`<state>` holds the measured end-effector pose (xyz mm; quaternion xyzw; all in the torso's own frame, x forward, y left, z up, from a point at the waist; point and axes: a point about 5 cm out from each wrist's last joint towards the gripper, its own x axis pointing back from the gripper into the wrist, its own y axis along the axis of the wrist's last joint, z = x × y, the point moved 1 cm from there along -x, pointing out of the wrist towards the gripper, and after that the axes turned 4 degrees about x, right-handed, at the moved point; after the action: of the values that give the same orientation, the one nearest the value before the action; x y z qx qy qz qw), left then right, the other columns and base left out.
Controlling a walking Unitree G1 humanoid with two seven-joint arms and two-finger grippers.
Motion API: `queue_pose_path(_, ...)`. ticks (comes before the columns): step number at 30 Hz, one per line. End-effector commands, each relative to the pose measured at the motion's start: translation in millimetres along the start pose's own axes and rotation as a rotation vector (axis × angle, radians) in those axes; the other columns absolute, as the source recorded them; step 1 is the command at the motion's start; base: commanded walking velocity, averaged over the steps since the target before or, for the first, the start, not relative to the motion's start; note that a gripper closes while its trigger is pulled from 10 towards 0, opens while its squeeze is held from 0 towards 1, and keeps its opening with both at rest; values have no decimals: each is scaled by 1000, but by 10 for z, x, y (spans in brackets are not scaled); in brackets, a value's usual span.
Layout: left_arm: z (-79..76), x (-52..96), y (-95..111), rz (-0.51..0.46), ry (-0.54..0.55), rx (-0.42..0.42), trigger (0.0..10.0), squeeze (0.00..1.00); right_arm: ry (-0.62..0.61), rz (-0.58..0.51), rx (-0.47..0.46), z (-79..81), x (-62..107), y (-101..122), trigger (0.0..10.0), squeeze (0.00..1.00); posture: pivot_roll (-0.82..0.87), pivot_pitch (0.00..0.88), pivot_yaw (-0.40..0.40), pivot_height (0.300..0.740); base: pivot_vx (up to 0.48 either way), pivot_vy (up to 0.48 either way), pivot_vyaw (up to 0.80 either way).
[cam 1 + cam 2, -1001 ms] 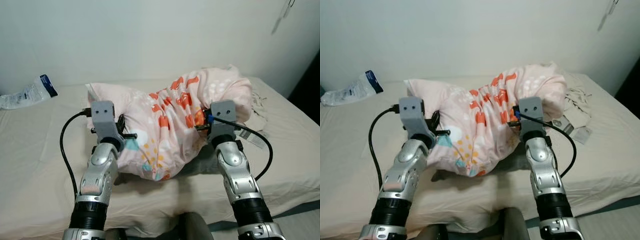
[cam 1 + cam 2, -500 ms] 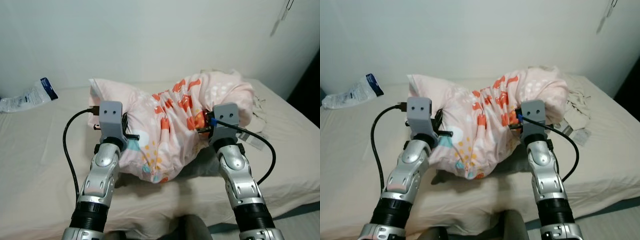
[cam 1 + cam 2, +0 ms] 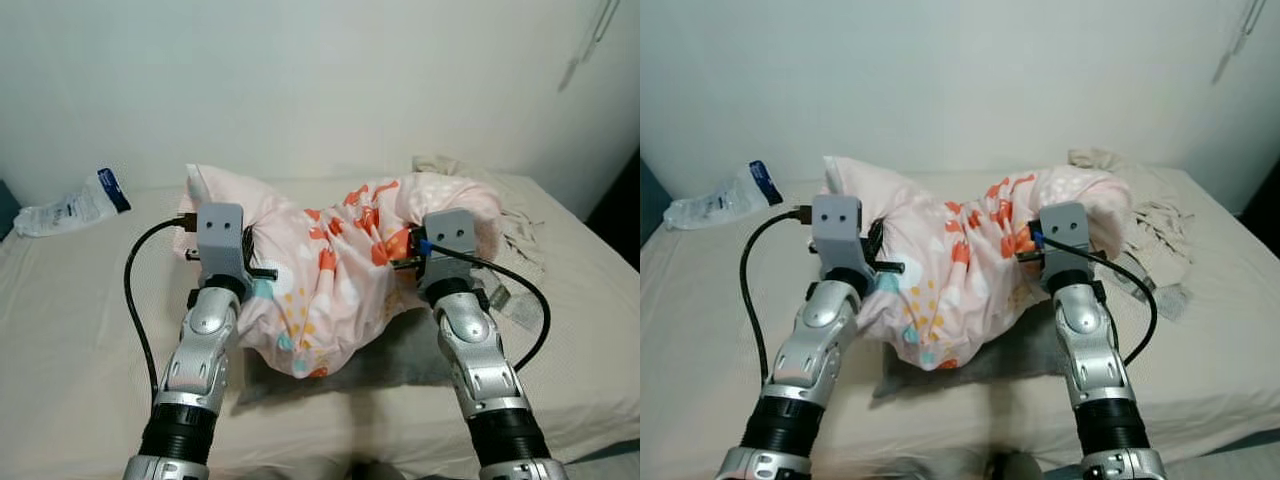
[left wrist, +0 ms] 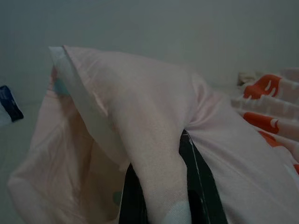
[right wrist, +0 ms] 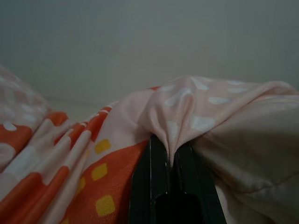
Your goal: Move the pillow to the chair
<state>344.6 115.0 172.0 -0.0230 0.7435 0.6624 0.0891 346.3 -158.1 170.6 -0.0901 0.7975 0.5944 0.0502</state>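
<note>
Pillow [image 3: 330, 270] is hanging above the bed [image 3: 70, 330], long axis running left-right, middle sagging down. Left gripper [image 4: 161, 196] and right gripper [image 5: 170, 175] are pinching its fabric tight. Open mattress is lying all around.

Two silver arms [image 3: 205, 340] with shiny rounded shells, each ending near the body in a black ribbed cuff [image 3: 176, 433]. On each wrist sits a grey boxy camera housing [image 3: 221, 232] with two small dark screw holes — a black cable [image 3: 133, 310] loops from it. The right housing [image 3: 449, 233] has a blue part, maybe a plug.
</note>
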Motion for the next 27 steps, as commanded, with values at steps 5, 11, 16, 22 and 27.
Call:
queue_pose_path(5, -49, -26, 116, -71, -23, -3, 10000, 0, 57, -98, -4, 115, -18, 200, 10000, 0, -39, 38, -17, 731, 0, 0, 0)
queue_pose_path(11, -25, -30, 142, -80, -20, -10, 10000, 0, 65, -111, -6, 126, -26, 233, 10000, 0, -36, 35, -18, 740, 0, 0, 0)
queue_pose_path(16, 20, -61, 204, -100, -10, -16, 10000, 0, 67, -124, -14, 113, -32, 283, 10000, 0, -33, 38, -19, 740, 0, 0, 0)
queue_pose_path(22, 59, -64, 185, -95, -5, -28, 10000, 0, 70, -74, -34, 122, -42, 196, 10000, 0, -32, 39, -17, 740, 0, 0, 0)
queue_pose_path(27, 114, 106, -322, 74, -41, -6, 10000, 0, 140, 125, 9, 294, 91, -304, 10000, 0, -26, 36, -21, 740, 0, 0, 0)
